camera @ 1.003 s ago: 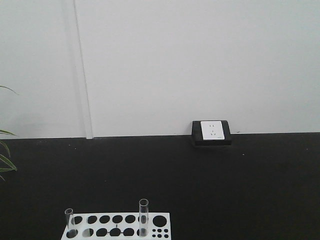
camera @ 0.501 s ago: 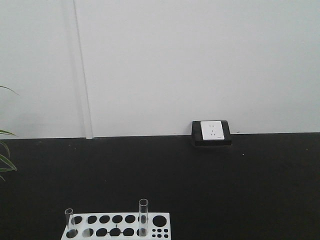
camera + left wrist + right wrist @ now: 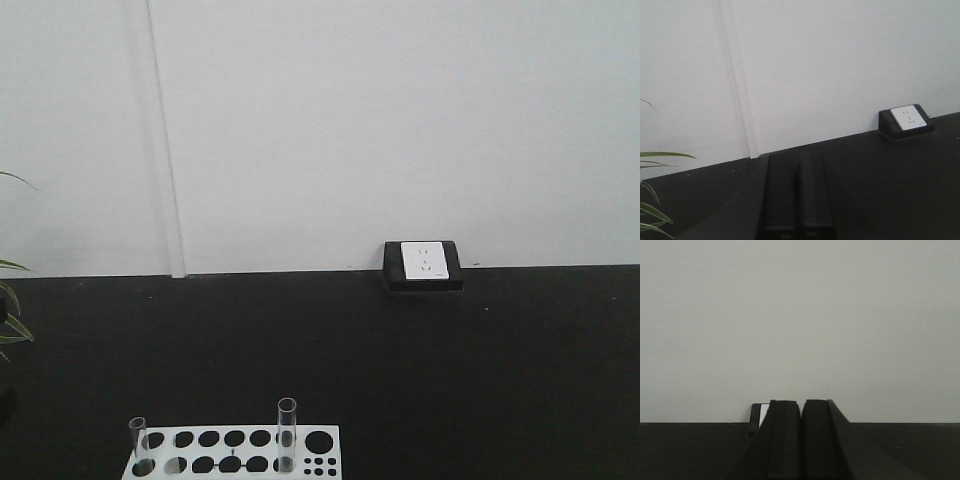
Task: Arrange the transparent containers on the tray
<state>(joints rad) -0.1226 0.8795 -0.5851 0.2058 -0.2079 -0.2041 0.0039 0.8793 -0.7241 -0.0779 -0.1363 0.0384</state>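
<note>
Two transparent containers stand upright in a white holed rack [image 3: 250, 451] at the bottom of the front view: a shorter tube [image 3: 139, 445] at the rack's left end and a taller tube [image 3: 287, 435] right of its middle. The tray is this white rack. My left gripper [image 3: 800, 156] is shut with nothing between its dark fingers, and it points over the black table toward the wall. My right gripper [image 3: 801, 402] is also shut and empty, facing the white wall. My left gripper's fingertips show at the left edge of the front view, and no tube shows in the wrist views.
A white wall socket in a black housing [image 3: 424, 262] sits where the black table [image 3: 450, 380] meets the wall; it also shows as the socket [image 3: 909, 118] and behind my right fingers [image 3: 763, 415]. Plant leaves [image 3: 12, 330] reach in at the left edge.
My left gripper has come in at the front view's lower left edge, covering part of the plant leaves. The rack and both tubes have not moved.
</note>
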